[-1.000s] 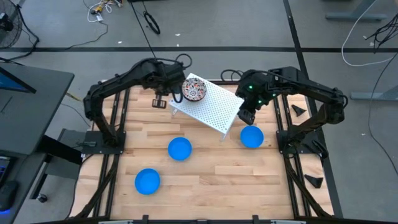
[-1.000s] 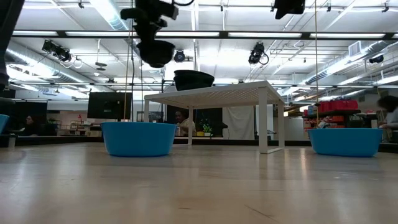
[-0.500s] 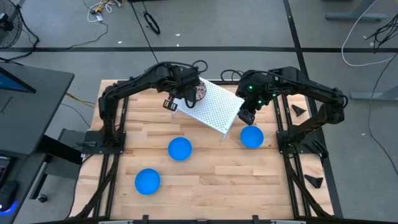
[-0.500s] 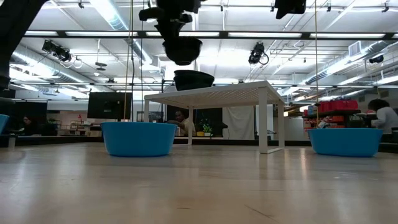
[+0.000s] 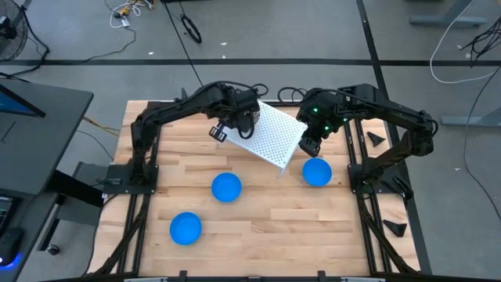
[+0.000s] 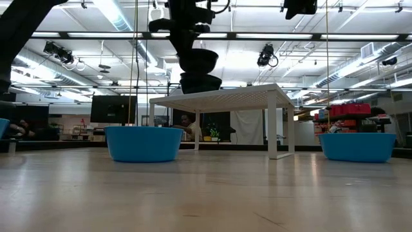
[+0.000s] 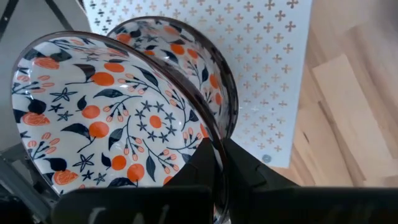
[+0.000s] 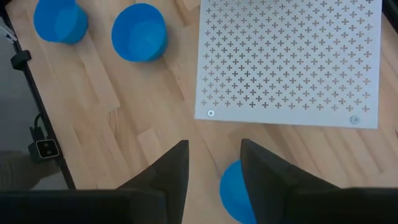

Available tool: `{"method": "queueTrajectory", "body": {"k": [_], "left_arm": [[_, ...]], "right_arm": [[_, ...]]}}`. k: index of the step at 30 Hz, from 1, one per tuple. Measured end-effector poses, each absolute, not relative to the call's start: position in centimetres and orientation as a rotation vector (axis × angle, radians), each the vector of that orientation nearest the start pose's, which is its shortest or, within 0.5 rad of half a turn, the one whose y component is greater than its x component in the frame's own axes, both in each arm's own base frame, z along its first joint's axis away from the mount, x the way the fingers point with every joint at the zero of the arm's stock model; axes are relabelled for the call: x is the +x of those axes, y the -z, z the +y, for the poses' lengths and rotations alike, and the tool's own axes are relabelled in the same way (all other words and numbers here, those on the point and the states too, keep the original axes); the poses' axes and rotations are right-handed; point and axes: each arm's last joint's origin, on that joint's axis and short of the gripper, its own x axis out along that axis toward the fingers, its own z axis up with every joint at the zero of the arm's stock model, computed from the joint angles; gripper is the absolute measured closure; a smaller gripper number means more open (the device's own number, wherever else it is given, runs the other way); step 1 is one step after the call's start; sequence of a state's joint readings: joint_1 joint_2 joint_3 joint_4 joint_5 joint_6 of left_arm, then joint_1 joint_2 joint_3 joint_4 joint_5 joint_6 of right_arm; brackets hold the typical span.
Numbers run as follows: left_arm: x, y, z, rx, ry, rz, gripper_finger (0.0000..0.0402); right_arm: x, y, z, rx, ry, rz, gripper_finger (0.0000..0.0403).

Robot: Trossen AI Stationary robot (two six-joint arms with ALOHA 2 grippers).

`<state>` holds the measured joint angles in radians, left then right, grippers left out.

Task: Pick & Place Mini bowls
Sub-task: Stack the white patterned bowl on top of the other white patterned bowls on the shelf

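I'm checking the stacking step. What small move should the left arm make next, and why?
Probably lower straight down a little, then let go. The left gripper is shut on a patterned bowl, which hangs just above a second patterned bowl on the white rack, not yet nested.

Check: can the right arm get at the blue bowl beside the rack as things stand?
Probably yes. The right gripper hovers part open high above that blue bowl, nothing between them; the white rack sits alongside, not over it.

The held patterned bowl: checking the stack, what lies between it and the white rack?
A second patterned bowl, resting on the rack under the held bowl; left wrist view.
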<state>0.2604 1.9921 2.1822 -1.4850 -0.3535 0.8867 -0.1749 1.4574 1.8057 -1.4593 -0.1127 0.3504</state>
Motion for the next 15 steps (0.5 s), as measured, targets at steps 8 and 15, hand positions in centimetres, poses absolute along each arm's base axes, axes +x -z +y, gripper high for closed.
{"method": "queueTrajectory", "body": {"k": [8, 15], "left_arm": [[37.7, -34.3, 11.7, 0.738, 0.118, 1.467, 0.0389], [37.6, -33.9, 12.5, 0.685, 0.103, 1.467, 0.0389]], "right_arm": [[24.0, -41.9, -3.9, 0.47, 0.247, 1.084, 0.0257], [23.9, -41.9, -3.9, 0.466, 0.246, 1.092, 0.0257]]}}
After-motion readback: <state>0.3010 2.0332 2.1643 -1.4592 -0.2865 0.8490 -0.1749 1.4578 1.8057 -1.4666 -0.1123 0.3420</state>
